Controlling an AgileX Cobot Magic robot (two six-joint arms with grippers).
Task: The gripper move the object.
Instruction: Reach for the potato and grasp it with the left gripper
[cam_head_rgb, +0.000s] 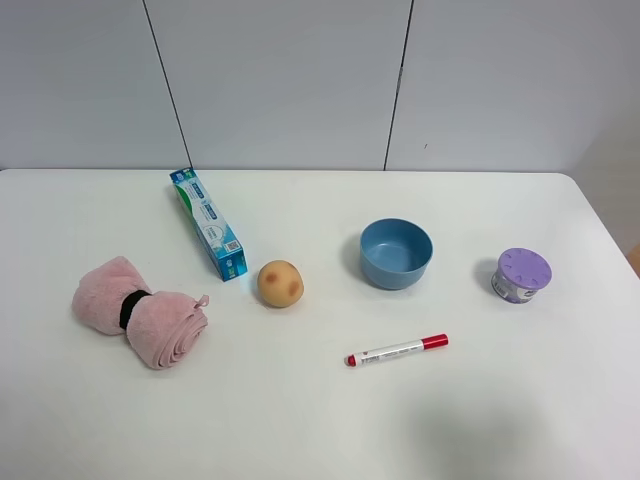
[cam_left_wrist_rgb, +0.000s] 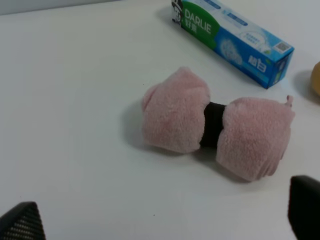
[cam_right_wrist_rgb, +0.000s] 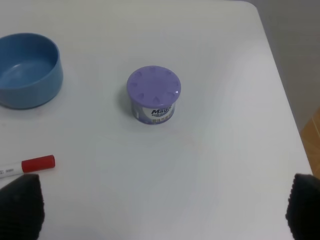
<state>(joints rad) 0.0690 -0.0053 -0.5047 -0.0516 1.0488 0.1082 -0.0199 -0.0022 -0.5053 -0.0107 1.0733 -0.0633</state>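
Observation:
The object, a small tan-yellow potato-like lump (cam_head_rgb: 280, 283) with reddish-brown blotches, lies on the white table (cam_head_rgb: 320, 420) left of the blue bowl (cam_head_rgb: 396, 253). A sliver of it shows at the edge of the left wrist view (cam_left_wrist_rgb: 316, 79). Neither arm shows in the exterior high view. My left gripper (cam_left_wrist_rgb: 162, 220) is open and empty, its black fingertips (cam_left_wrist_rgb: 20, 222) wide apart, hovering short of the pink rolled towel (cam_left_wrist_rgb: 215, 122). My right gripper (cam_right_wrist_rgb: 162, 210) is open and empty, short of the purple-lidded tin (cam_right_wrist_rgb: 152, 95).
A blue and green toothpaste box (cam_head_rgb: 208, 222) lies behind the towel (cam_head_rgb: 140, 310). A red-capped marker (cam_head_rgb: 397, 350) lies in front of the bowl. The purple-lidded tin (cam_head_rgb: 521, 275) stands at the right, near the table's right edge (cam_right_wrist_rgb: 287, 100).

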